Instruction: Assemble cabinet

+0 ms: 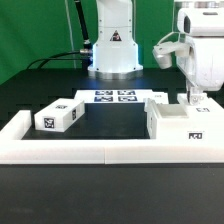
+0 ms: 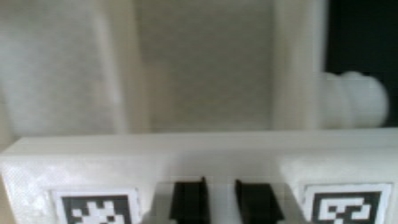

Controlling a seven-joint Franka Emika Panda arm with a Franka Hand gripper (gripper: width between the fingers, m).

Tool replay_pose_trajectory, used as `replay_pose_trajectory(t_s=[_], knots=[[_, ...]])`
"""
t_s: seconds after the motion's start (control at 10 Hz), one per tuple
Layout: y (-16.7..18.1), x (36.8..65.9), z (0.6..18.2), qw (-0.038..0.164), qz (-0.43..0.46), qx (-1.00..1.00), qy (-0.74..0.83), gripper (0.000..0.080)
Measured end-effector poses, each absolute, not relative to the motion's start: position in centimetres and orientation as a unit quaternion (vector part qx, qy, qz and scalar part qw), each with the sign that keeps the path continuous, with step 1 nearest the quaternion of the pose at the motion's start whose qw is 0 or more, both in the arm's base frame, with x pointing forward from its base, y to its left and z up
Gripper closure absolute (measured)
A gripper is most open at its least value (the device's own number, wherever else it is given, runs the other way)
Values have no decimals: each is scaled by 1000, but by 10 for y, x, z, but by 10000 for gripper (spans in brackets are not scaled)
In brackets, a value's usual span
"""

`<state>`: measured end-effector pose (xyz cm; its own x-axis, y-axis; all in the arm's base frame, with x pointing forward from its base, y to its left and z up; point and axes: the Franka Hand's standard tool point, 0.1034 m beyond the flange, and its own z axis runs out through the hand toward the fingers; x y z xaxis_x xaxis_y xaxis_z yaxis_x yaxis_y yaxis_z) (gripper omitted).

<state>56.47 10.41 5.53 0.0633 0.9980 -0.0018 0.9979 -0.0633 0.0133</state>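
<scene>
Gripper (image 1: pixel 194 99) fingers sat low at the tagged end of the open white plastic cabinet box (image 1: pixel 170 125). Tips were visible, but I couldn't tell whether they were spread or clamped. The box lay right beneath the fingers. It looked light, rigid and slick; I'd pinch a thin wall edge, not the full width. The second white tagged cabinet block (image 1: pixel 57 117) lay well apart from the fingers, toward the exterior view's left.
</scene>
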Motion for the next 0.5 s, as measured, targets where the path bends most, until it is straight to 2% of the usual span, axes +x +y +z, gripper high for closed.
replay_pose_trajectory(t_s=[0.5], knots=[[103,582,55,1,-13,729,685,729]])
